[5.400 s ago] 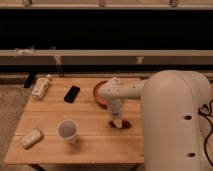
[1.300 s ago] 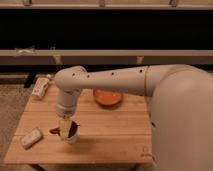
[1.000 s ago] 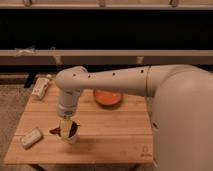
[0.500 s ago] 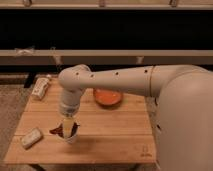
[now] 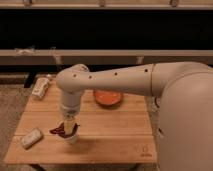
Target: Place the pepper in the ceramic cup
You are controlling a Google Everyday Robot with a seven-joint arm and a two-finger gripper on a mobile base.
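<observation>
- The pepper [image 5: 56, 130], dark red-brown, lies across the rim of the ceramic cup [image 5: 71, 137], with one end sticking out toward nine o'clock and a dark bit showing at the cup's three o'clock side.
- The ceramic cup is white and stands upright on the wooden table [image 5: 115, 135], at about seven o'clock from the table's middle.
- The gripper [image 5: 69, 128] points straight down into the mouth of the cup, its yellowish fingers [image 5: 68, 125] right against the pepper; whether they are spread or pinching the pepper, I cannot tell.
- The white arm [image 5: 110, 80] reaches in from three o'clock, crossing over the table and bending down at an elbow above the cup.
- An orange bowl [image 5: 108, 98] sits at about one o'clock of the table's middle, well apart from the cup and partly behind the arm.
- A pale, flat packet [image 5: 31, 138] lies at nine o'clock from the cup, near the table's left edge.
- A white packaged item [image 5: 41, 87] lies at the table's far left corner, at about eleven o'clock from the cup.
- The table is of light slatted wood, with a small mark [image 5: 145, 151] near its five o'clock corner.
- Under and beside the table is a grey speckled floor [image 5: 11, 107].
- Behind the table runs a pale horizontal rail [image 5: 105, 53] against a dark, almost black backdrop.
</observation>
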